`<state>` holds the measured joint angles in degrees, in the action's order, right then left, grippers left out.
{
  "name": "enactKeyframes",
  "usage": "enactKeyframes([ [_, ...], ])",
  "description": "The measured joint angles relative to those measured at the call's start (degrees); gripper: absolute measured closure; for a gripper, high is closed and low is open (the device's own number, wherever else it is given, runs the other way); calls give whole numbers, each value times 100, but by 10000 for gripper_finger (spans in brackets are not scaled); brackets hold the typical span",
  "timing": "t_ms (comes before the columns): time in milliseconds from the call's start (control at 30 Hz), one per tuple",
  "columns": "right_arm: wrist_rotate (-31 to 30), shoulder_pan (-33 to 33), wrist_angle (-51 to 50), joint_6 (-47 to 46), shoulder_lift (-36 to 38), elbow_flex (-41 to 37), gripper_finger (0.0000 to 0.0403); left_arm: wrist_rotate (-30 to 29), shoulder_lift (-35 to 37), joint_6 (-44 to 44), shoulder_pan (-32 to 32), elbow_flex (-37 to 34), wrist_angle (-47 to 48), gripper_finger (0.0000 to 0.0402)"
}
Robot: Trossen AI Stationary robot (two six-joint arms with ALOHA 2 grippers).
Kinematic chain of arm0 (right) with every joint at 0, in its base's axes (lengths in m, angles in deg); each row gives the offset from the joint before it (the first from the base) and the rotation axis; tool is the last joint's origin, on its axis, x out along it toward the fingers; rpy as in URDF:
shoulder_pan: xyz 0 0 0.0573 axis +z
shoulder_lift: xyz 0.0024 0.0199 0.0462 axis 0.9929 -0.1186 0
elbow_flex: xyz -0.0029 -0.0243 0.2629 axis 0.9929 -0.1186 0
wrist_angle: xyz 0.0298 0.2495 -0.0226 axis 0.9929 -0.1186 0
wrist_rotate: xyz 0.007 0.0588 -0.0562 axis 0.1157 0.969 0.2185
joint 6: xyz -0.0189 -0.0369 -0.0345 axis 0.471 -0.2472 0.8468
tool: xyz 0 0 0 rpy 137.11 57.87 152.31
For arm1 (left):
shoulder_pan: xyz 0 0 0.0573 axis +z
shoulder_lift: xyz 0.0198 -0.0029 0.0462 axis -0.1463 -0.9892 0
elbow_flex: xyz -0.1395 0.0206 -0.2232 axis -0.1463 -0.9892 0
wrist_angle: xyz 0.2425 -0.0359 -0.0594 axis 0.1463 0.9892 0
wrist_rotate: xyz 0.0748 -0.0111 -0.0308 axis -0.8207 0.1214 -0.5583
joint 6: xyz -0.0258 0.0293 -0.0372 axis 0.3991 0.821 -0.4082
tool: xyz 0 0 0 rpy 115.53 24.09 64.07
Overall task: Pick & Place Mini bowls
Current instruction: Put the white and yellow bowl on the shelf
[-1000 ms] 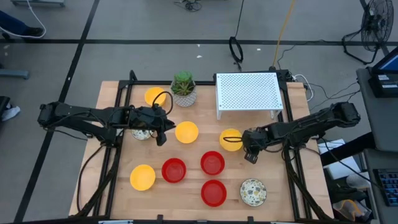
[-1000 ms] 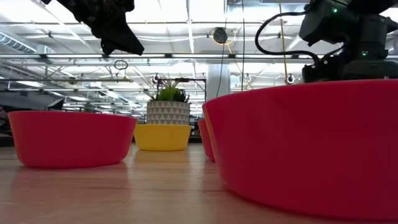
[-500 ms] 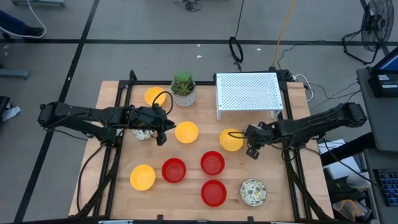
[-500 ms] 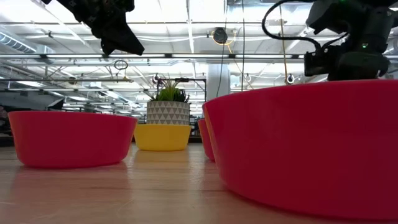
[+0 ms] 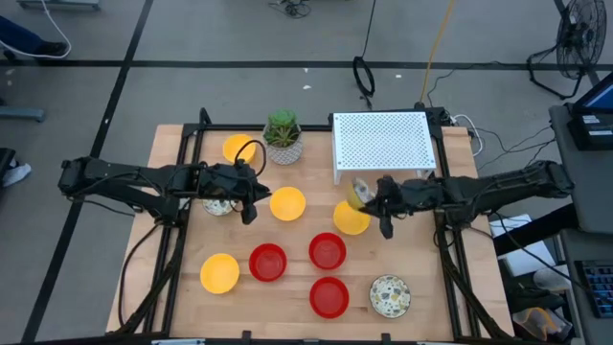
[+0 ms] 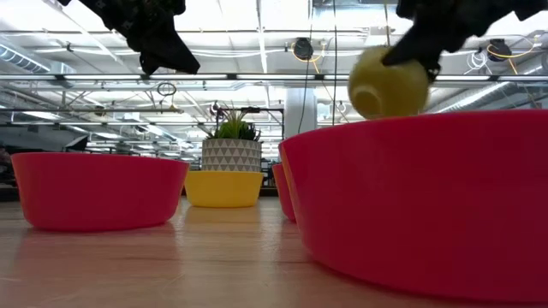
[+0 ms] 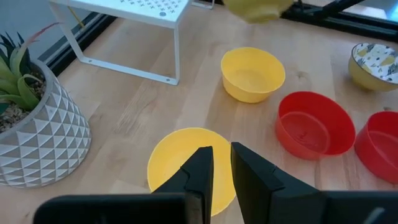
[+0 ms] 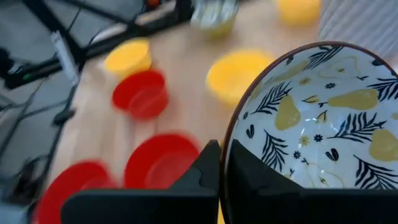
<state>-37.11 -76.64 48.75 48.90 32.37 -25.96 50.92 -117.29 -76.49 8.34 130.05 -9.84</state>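
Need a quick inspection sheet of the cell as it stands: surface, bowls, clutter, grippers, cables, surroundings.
Surface: wooden table, no spills seen.
Job's things: four yellow bowls, three red bowls and one patterned bowl sit upright on the table; a second patterned one is partly hidden under the left arm; a third, the held bowl, is in the air.
Clutter: plant and white rack at the far edge.
Grippers: right gripper clamps the held bowl in front of the rack; left gripper hangs beside a yellow bowl, empty.
Cables: black loop and yellow cable on the floor.
Surroundings: fan at the right.
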Motion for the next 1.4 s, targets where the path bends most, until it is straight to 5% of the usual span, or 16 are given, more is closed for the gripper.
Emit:
enactKeyframes([
  [300, -163, -981, 212, 1434, 7, 462, 402, 3, 0, 386, 0, 2, -550, 339],
  [800, -1089, -2164, -3494, 1419, -1135, 2262, 403, 61, 0, 348, 4, 2, -651, 339],
  [1400, -1553, -3249, -5000, 1422, -1729, 2745, 400, 74, 0, 107, 4, 2, -516, 339],
])
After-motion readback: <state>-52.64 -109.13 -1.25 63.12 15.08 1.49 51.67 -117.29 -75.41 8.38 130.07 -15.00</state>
